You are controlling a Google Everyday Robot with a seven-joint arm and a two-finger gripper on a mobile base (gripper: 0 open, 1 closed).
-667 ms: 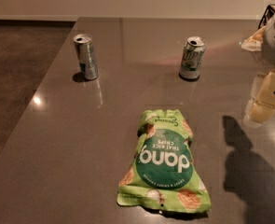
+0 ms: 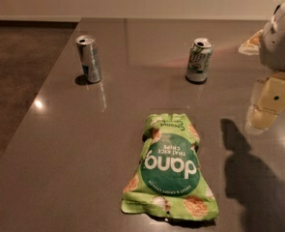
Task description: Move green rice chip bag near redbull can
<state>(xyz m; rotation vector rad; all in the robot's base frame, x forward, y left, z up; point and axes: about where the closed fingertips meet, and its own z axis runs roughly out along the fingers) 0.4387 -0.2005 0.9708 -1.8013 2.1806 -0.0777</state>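
The green rice chip bag [image 2: 170, 168] lies flat on the dark grey table [image 2: 84, 153], front and centre, with its "dang" circle facing up. The redbull can [image 2: 89, 58] stands upright at the far left of the table, well apart from the bag. My gripper [image 2: 270, 103] hangs above the table at the right edge of the view, to the right of the bag and a little beyond it. It touches nothing and holds nothing. Its shadow falls on the table just right of the bag.
A wider white-and-green soda can [image 2: 199, 60] stands upright at the back centre-right. A pale yellowish finger of my gripper shows at the far right. The table's left edge drops to a brown floor [image 2: 16, 57].
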